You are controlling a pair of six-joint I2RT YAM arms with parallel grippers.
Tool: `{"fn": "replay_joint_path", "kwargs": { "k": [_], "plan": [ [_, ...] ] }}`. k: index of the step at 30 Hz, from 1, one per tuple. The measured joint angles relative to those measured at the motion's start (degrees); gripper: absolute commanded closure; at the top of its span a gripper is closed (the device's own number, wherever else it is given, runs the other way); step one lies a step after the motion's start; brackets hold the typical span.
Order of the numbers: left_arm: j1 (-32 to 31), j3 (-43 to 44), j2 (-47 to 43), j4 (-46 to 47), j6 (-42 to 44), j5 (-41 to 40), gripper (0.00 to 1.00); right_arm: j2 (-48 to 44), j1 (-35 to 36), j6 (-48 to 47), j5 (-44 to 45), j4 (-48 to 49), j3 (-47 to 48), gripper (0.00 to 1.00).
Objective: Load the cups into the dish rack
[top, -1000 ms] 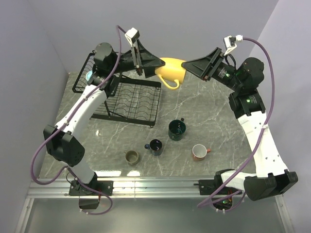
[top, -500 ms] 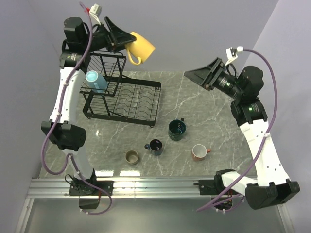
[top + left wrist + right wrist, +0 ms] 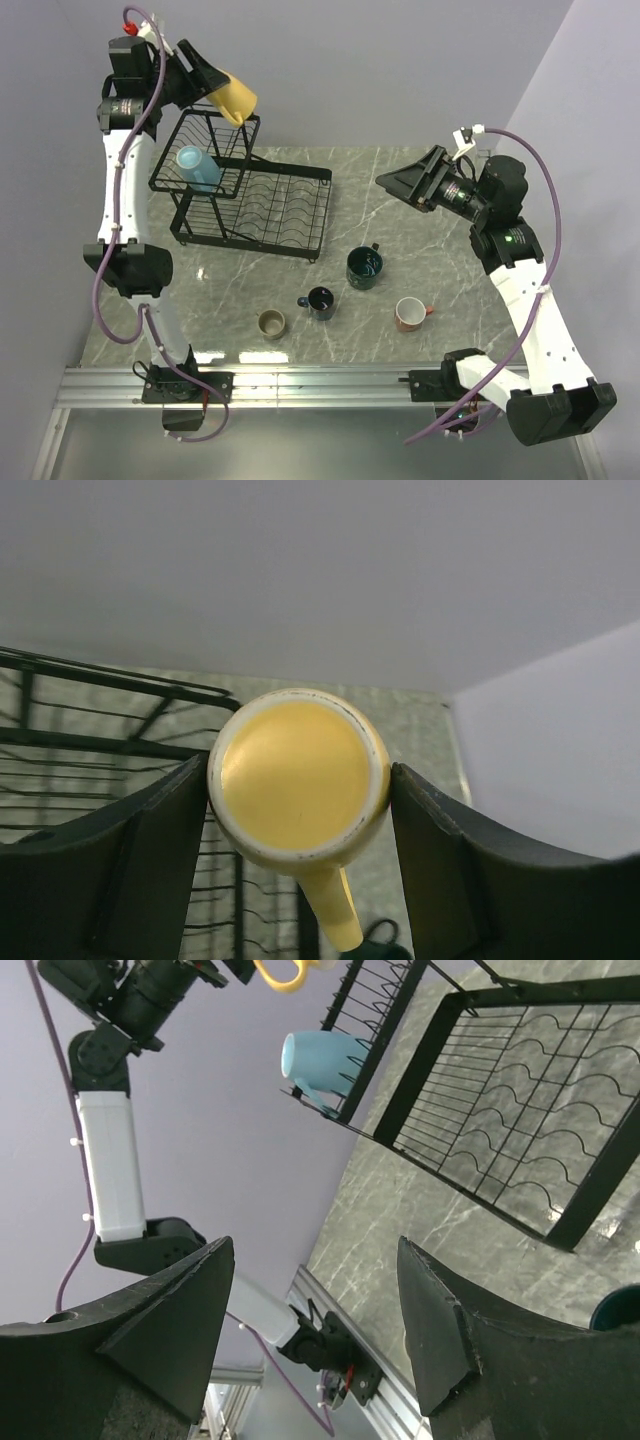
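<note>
My left gripper [image 3: 222,88] is shut on the yellow mug [image 3: 234,97] and holds it high over the far edge of the raised basket of the black dish rack [image 3: 300,243]. In the left wrist view the mug [image 3: 298,780] sits between both fingers, handle pointing down. The light blue mug [image 3: 195,166] lies in the raised basket, also seen in the right wrist view [image 3: 322,1062]. The dark teal mug [image 3: 365,267], navy mug [image 3: 320,301], olive-brown mug [image 3: 271,323] and salmon-red mug [image 3: 408,313] stand on the table. My right gripper [image 3: 392,183] is open and empty, in the air right of the rack.
The grey marble table [image 3: 420,230] is bounded by purple walls at the back and sides. An aluminium rail [image 3: 320,385] runs along the near edge. The slotted plate tray [image 3: 520,1100] holds nothing.
My left arm has swung the yellow mug to the left, from the table's back middle to above the raised basket. My right gripper has moved lower.
</note>
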Motion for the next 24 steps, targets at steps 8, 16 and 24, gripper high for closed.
{"fn": "replay_joint_path", "kwargs": {
  "k": [8,16,24],
  "plan": [
    [1.6,6.5,4.1,-3.0,8.6,-10.1,1.0,0.0,0.0,-0.9,0.0,-2.1,-0.1,0.29],
    [1.6,6.3,6.3,-6.3,11.6,-15.3,1.0,-1.0,0.0,-1.5,0.2,-3.4,-1.9,0.29],
    [-1.6,-18.2,-1.6,5.7,15.7,-22.3,1.0,-1.0,0.3,-1.5,0.2,-3.5,-2.3,0.3]
  ]
}}
